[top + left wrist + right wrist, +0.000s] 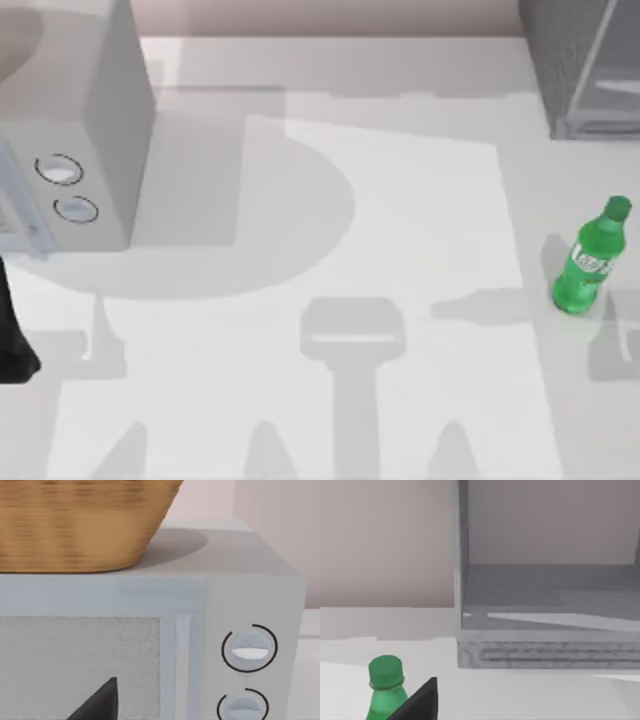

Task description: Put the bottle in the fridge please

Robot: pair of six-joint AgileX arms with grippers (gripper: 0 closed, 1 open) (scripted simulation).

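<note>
The green bottle (592, 260) stands upright on the white table near its right edge, green cap up. In the right wrist view its cap and neck (385, 680) show close in front of my right gripper (420, 704), of which a dark tip appears beside the bottle. The fridge (585, 60) stands at the back right corner; its front is open toward the bottle, with the grey interior (545, 595) visible. My left gripper (100, 704) is at the left edge of the table, facing the pale box with dials.
A pale grey box with two round dials (70, 130) fills the back left of the table (400, 200). A woven basket (75, 525) sits on top of it. My left arm (12, 335) shows dark at the left edge.
</note>
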